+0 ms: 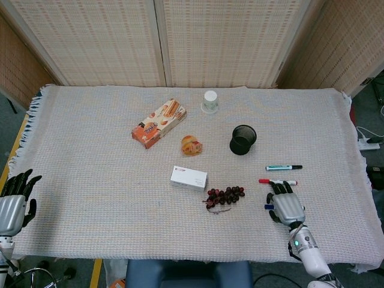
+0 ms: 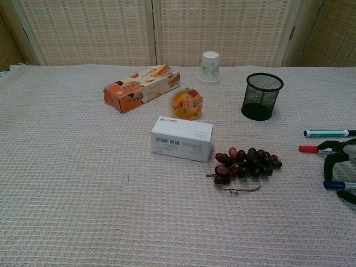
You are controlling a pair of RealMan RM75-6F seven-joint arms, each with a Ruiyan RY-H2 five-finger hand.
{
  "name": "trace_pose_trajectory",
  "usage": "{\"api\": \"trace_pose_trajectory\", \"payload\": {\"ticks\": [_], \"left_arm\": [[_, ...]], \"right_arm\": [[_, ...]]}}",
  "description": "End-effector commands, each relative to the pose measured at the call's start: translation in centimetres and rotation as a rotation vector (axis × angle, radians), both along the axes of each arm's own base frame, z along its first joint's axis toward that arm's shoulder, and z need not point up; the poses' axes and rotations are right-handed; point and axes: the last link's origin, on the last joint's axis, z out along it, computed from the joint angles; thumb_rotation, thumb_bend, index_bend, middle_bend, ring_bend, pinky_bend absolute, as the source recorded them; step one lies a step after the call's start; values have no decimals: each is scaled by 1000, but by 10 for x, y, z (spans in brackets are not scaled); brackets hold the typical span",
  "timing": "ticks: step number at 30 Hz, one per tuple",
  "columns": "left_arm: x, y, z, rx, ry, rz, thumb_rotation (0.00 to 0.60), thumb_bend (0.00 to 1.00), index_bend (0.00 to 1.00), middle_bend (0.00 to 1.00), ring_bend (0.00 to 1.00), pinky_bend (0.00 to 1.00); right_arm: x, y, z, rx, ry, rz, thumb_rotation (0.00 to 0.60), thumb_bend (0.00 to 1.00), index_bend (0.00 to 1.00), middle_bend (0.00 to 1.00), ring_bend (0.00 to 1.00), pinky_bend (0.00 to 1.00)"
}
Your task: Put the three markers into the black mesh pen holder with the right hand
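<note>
Right hand [image 1: 287, 205] sits palm-down at the near right of the table, over the blue marker [image 2: 332, 184] with fingertips reaching the red marker [image 1: 264, 180]; can't tell whether it has hold of either. Green marker [image 1: 283, 167] lies just beyond the red one, all three on the cloth, black mesh pen holder [image 1: 243, 139] upright further back-left. Left hand [image 1: 14, 201] at the near left edge, fingers apart, holding nothing.
</note>
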Motion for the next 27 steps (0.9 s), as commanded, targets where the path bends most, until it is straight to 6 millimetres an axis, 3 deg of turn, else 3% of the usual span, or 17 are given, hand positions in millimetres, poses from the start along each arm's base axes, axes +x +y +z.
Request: {"api": "trace_pose_trajectory", "payload": {"ticks": [1,16,27], "left_arm": [[0,1,0,0,-1,3,600,612,169,0,0,56],[0,2,-1,-3,-4,7,600,612,169,0,0,57],[1,1,1,4,-7,4,600,612,169,0,0,56]], "right_arm": [[0,-1,0,-4,-4,1,600,314,471,61,100,0],[4,-7,14,-62,-47,10,600,368,533,60,130,2],[46,-34,56,-161,-353,67,600,408,562,61,155,34]]}}
